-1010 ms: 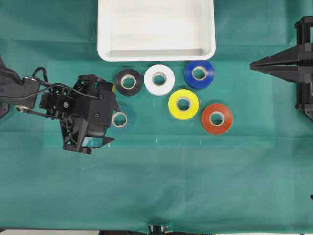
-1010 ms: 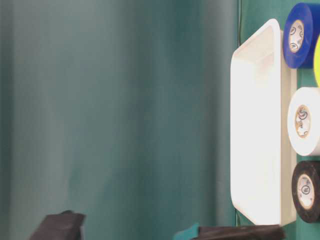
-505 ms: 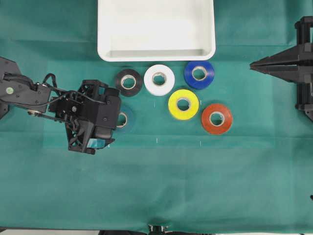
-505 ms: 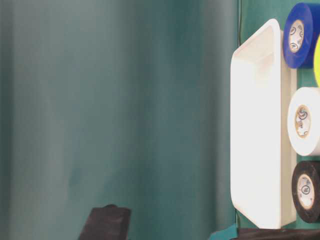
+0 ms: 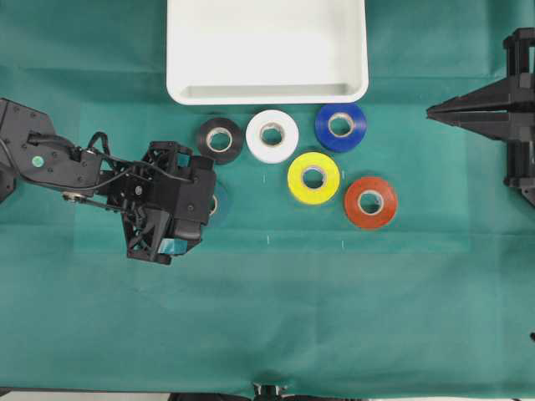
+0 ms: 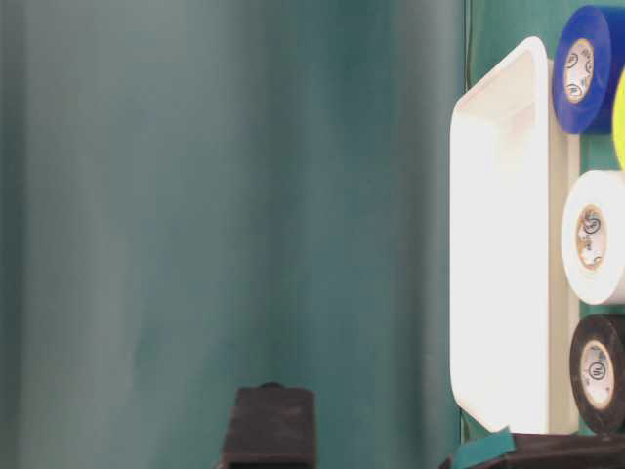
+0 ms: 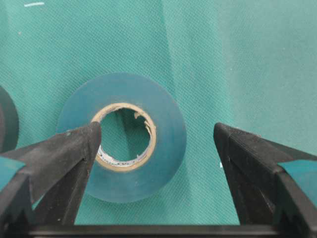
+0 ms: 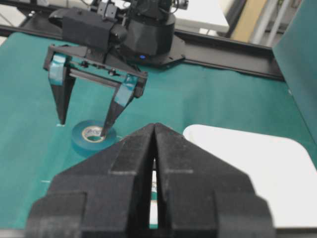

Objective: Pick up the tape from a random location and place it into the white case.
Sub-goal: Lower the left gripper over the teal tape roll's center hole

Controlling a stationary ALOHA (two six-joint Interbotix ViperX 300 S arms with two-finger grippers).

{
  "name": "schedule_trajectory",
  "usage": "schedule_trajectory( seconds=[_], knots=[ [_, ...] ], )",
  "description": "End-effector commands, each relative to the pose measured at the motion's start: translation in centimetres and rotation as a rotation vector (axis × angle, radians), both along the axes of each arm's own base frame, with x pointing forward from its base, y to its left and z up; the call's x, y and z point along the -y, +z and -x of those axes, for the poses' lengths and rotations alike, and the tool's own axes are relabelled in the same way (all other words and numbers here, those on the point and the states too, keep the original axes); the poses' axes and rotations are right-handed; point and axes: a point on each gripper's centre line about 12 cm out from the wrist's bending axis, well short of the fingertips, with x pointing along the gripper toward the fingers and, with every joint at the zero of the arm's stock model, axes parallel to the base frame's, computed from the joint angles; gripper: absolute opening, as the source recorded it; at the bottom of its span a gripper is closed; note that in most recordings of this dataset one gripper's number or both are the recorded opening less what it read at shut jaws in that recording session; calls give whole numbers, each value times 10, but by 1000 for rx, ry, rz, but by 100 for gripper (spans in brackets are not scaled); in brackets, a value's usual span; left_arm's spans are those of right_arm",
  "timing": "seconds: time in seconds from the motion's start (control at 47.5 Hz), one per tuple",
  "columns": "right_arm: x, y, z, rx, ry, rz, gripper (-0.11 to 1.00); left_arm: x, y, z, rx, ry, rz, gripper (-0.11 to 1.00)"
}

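Overhead view: the left gripper (image 5: 180, 205) hangs over the tape (image 5: 219, 203), which lies on the table below the black roll (image 5: 220, 139).

Left wrist view: its fingers (image 7: 67, 153) are spread wide, one over the hole. It should shift sideways first so both fingers go outside the roll.

Right wrist view: the right gripper (image 8: 154, 144) has its fingers pressed together.

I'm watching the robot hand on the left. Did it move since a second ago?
Yes. In the overhead view the left gripper has slid toward the yellow roll, now covering most of the tape.

Teal tape (image 7: 124, 136) flat on cloth; white case (image 5: 267, 90) empty.
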Motion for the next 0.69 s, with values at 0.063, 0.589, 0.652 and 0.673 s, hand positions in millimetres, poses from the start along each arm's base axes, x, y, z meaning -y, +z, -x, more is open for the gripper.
schedule_trajectory(
  seconds=[0.063,0.589,0.652,0.673],
  knots=[
    [2,10,-3,23,-11,2,0,0,-3,1,-4,-5,-4,97],
    [5,10,-3,21,-24,3,0,0,-24,3,-64,-5,-16,97],
    [5,10,-3,21,-24,3,0,0,-24,3,-63,-6,-16,97],
    [5,10,-3,21,-24,5,0,0,-23,3,-63,-6,-16,97]
  ],
)
